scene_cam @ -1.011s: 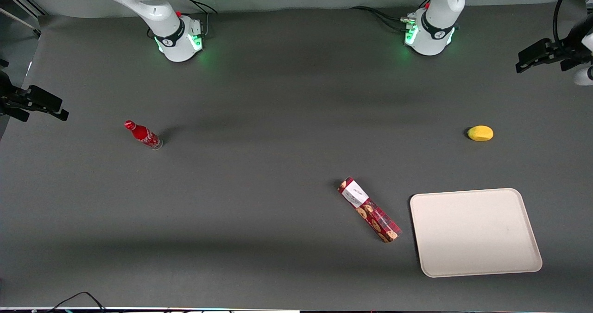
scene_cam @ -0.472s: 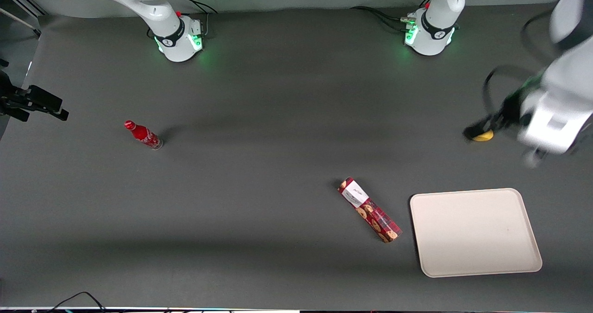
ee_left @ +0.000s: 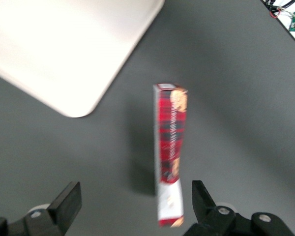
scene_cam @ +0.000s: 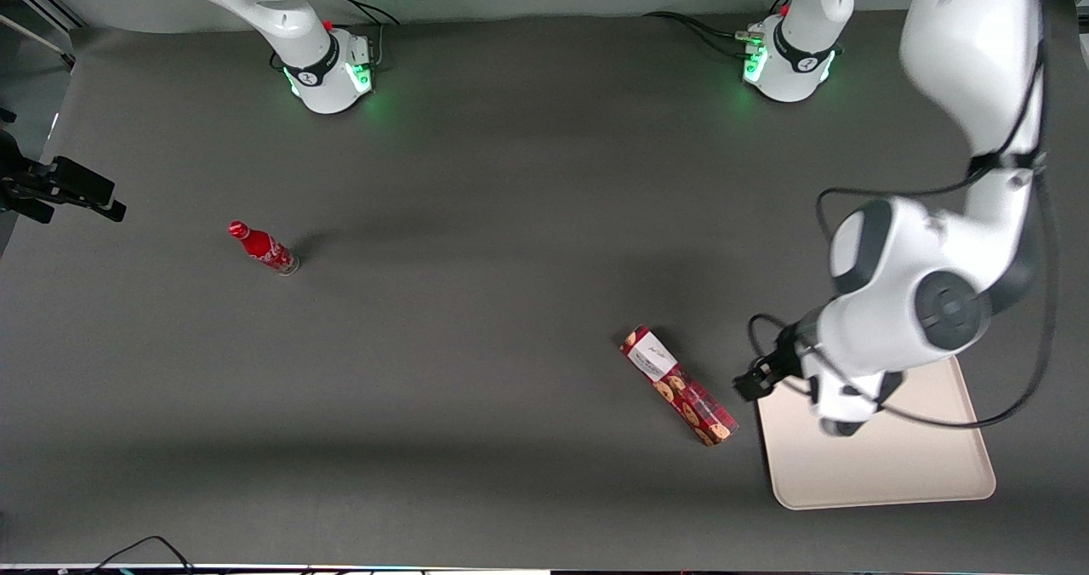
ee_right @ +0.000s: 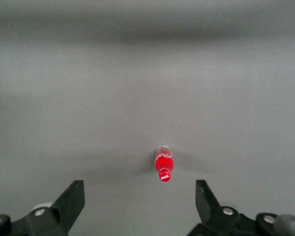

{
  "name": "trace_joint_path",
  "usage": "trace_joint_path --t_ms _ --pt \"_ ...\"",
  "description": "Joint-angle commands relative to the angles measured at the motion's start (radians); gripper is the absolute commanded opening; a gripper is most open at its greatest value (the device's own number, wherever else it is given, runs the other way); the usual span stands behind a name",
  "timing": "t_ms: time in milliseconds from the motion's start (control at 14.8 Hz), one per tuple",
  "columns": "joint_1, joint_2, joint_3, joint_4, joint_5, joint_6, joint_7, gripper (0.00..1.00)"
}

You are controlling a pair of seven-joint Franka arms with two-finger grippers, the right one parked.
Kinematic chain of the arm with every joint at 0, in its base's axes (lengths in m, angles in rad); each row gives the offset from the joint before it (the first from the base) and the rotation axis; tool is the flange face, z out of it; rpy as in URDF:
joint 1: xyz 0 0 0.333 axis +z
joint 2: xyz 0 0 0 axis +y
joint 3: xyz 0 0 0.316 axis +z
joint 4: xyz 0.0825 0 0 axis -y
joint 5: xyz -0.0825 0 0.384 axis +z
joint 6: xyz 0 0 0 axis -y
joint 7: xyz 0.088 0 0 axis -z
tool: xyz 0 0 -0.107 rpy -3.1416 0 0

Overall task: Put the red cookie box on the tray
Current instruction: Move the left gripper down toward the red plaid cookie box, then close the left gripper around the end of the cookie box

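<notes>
We count one red cookie box, lying flat on the table just beside the one tray, apart from it. We judge it a light, stiff carton, best taken across its narrow middle. The gripper hovers above it, fingers spread wide, holding nothing. One red bottle stands toward the parked arm's end.

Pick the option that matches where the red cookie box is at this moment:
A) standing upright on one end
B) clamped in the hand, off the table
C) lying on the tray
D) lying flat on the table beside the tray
D: the red cookie box lies flat on the dark table beside the tray, apart from its rim, while the open hand hangs above it, touching nothing.
</notes>
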Motion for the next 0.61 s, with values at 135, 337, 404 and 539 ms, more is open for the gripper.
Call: trace_joint_path --t_ms 135,337,404,539 --pt "-0.066 0.145 -0.008 0.015 0.088 0.145 -0.117 1.0" --pt "-0.071 0.148 -0.033 -0.034 0.097 0.169 -0.128 0.84" --pt "-0.073 0.148 -0.035 -0.05 0.098 0.172 -0.136 0.6" --pt "-0.074 0.148 -0.041 -0.061 0.098 0.172 -0.143 0.14"
